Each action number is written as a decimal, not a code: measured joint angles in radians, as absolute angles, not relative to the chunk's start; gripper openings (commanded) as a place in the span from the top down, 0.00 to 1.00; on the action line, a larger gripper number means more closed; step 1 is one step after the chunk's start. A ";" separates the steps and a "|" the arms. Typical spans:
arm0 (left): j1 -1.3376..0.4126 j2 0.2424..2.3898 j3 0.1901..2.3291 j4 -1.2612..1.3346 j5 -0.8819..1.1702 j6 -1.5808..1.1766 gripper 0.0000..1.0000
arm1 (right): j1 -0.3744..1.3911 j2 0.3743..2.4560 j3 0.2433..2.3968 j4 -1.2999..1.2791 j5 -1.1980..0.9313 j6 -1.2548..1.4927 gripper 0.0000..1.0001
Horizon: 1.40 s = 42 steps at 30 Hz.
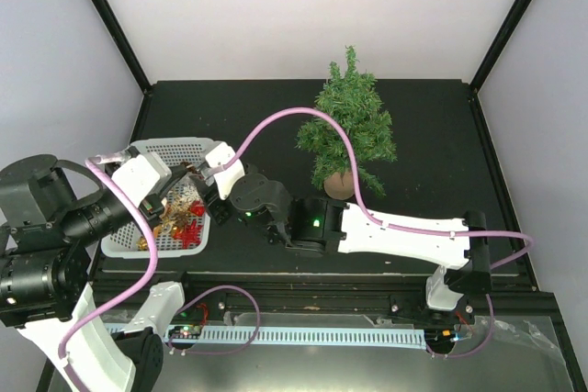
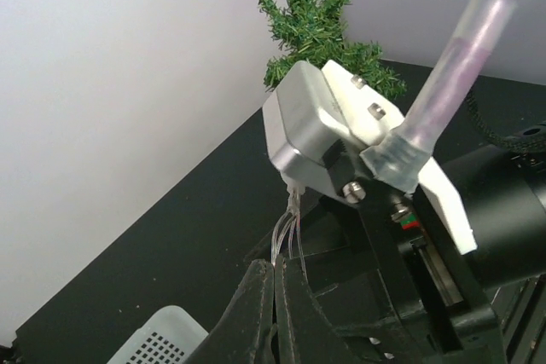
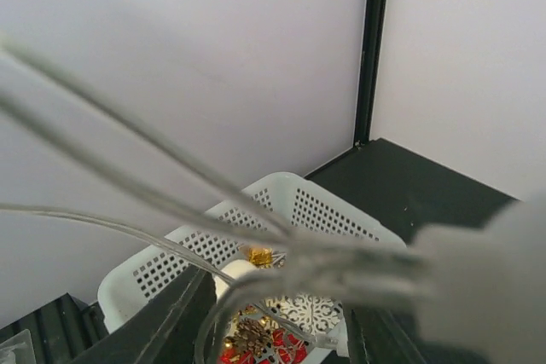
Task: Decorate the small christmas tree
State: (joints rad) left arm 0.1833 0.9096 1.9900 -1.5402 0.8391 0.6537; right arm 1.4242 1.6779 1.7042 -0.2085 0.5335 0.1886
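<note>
The step in hand looks like drawing a decoration out of the white basket (image 1: 175,144), not yet hanging anything. The left fingers (image 2: 253,313) are pinching shut on a bundle of thin clear strands (image 2: 287,229), which are rising toward the right arm's wrist. The right fingers (image 3: 175,326) are hovering over the basket, standing moderately apart. The same strands are running blurred across the gap, and nothing looks clamped there. Below them, red, gold and white ornaments (image 1: 188,222) are lying in the basket. The small christmas tree (image 1: 349,126) is standing upright on the black counter (image 1: 230,117), well apart from the basket just right of the middle, with no decoration showing on it. The next move probably calls for the right fingers to close on the strands, so both arms are sharing them. Then the strands need lifting clear of the basket's rim without snagging the other ornaments.
</note>
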 measured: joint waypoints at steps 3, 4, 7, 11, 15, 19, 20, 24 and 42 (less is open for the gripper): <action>0.183 0.910 1.977 -1.539 0.839 0.653 0.98 | 1.424 1.663 1.687 -0.208 0.528 0.191 0.58; 0.183 0.910 1.971 -1.538 0.838 0.653 0.98 | 1.424 1.656 1.679 -0.206 0.524 0.192 0.58; 0.183 0.910 1.960 -1.536 0.838 0.653 0.99 | 1.424 1.637 1.656 -0.205 0.520 0.198 0.54; 0.183 0.910 1.959 -1.530 0.838 0.651 0.98 | 1.424 1.613 1.629 -0.203 0.513 0.214 0.47; 0.183 0.910 1.959 -1.525 0.838 0.643 0.98 | 1.424 1.607 1.618 -0.201 0.509 0.223 0.45; 0.183 0.910 1.959 -1.525 0.839 0.636 0.98 | 1.424 1.607 1.617 -0.200 0.508 0.223 0.45; 0.183 0.910 1.959 -1.525 0.839 0.635 0.98 | 1.424 1.607 1.617 -0.200 0.508 0.223 0.49; 0.183 0.910 1.956 -1.526 0.854 0.636 0.99 | 1.424 1.617 1.639 -0.205 0.511 0.212 0.86; 0.183 0.828 1.724 -1.511 0.915 0.683 0.15 | 1.424 1.628 1.747 -0.266 0.568 0.164 0.99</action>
State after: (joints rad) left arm 0.1825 0.8280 1.7245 -1.5108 0.9154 0.6830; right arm 1.4239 1.6276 1.7470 -0.2665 0.5682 0.1642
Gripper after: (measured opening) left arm 0.571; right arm 0.012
